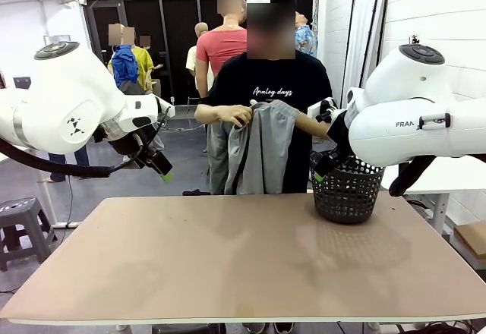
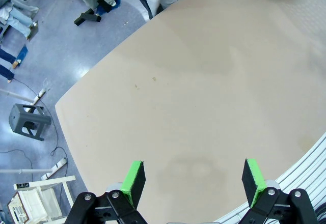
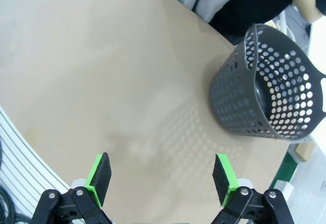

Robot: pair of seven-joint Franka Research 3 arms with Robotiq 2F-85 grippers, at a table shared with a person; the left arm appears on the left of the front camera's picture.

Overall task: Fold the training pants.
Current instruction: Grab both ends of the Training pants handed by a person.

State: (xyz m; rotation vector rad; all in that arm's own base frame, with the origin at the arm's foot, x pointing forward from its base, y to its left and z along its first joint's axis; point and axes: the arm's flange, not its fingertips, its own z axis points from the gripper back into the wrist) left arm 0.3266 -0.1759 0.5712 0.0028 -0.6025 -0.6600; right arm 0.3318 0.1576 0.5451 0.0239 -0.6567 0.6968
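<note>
**Pants held up at the far side, both grippers open**

The person [image 1: 269,83] stands at the far edge of the bench [image 1: 228,266] and holds the pants [image 1: 262,148] up in front of the torso, one hand [image 1: 241,114] at the waistband. The grey cloth hangs straight down beyond the bench's far edge (its lower end is hidden behind that edge).

The left gripper [image 1: 163,171] hangs above the left part of the bench, well apart from the pants. Its jaws are spread wide with nothing between the green pads [image 2: 133,180].

The right gripper [image 1: 320,171] hangs in front of the basket [image 1: 348,193], likewise wide open and empty.

The basket stands upright on the far right of the bench, near the pants but not touching them.
</note>
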